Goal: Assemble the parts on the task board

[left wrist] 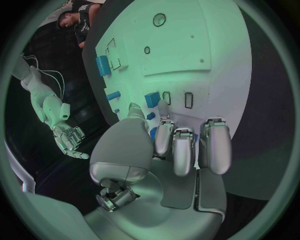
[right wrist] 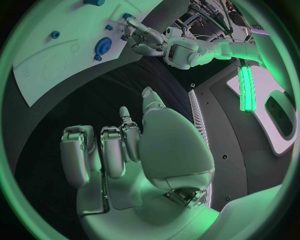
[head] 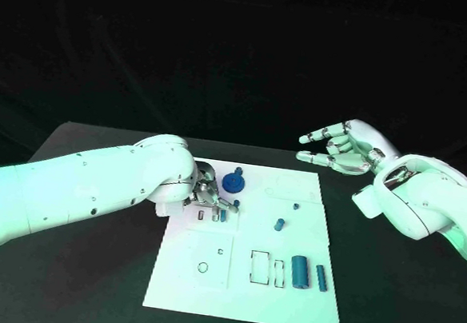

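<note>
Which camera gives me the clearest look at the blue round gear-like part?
The head view: the blue round part stands unobstructed on the task board, beside the left hand. The right wrist view shows it small and distant; the left wrist view shows blue behind its fingers.

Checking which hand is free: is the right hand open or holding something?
Open: the right hand hangs off the board, fingers apart, holding nothing.

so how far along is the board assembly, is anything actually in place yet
Early, by the look of it. A round blue part stands at the task board's far end, possibly seated already. The left hand is above the board beside it, working at small pieces; whether it holds one I cannot tell. Two blue bars and a small blue piece lie loose, with outlined slots open. The right hand hovers off the board, holding nothing.
</note>
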